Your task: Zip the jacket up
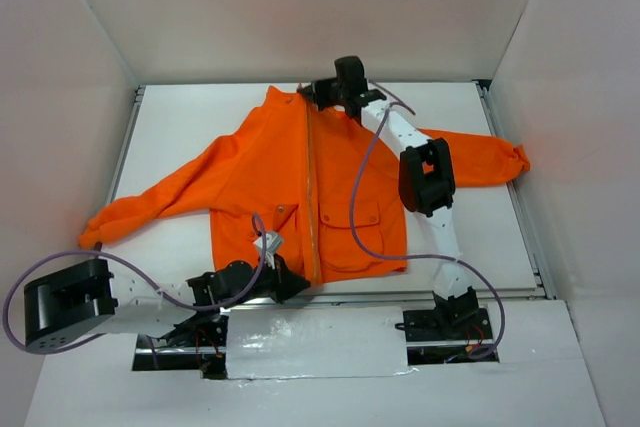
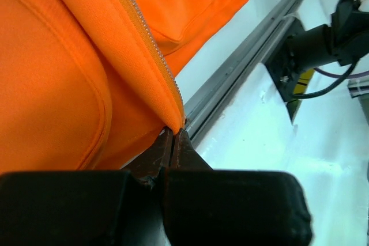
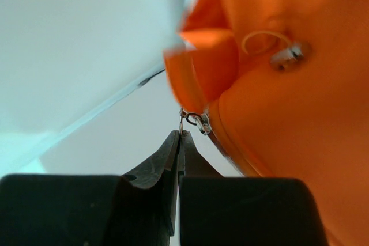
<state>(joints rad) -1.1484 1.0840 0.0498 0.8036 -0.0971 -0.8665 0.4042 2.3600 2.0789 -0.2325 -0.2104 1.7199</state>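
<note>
The orange jacket (image 1: 270, 172) lies flat on the white table, collar at the far side, sleeves spread left and right. Its pale zipper (image 1: 311, 187) runs down the middle and looks closed along its length. My left gripper (image 1: 290, 282) is shut on the jacket's bottom hem at the foot of the zipper (image 2: 174, 120), right by the table's near rail. My right gripper (image 1: 318, 93) is at the collar, shut on the small metal zipper pull (image 3: 183, 120), which hangs from the slider (image 3: 200, 123) at the top of the jacket (image 3: 288, 119).
White walls enclose the table on three sides. A metal rail (image 2: 242, 67) runs along the near table edge beside my left fingers (image 2: 185, 151). The right arm's base (image 1: 445, 325) and cables sit at the front. Two flap pockets (image 1: 365, 215) lie on the jacket's front.
</note>
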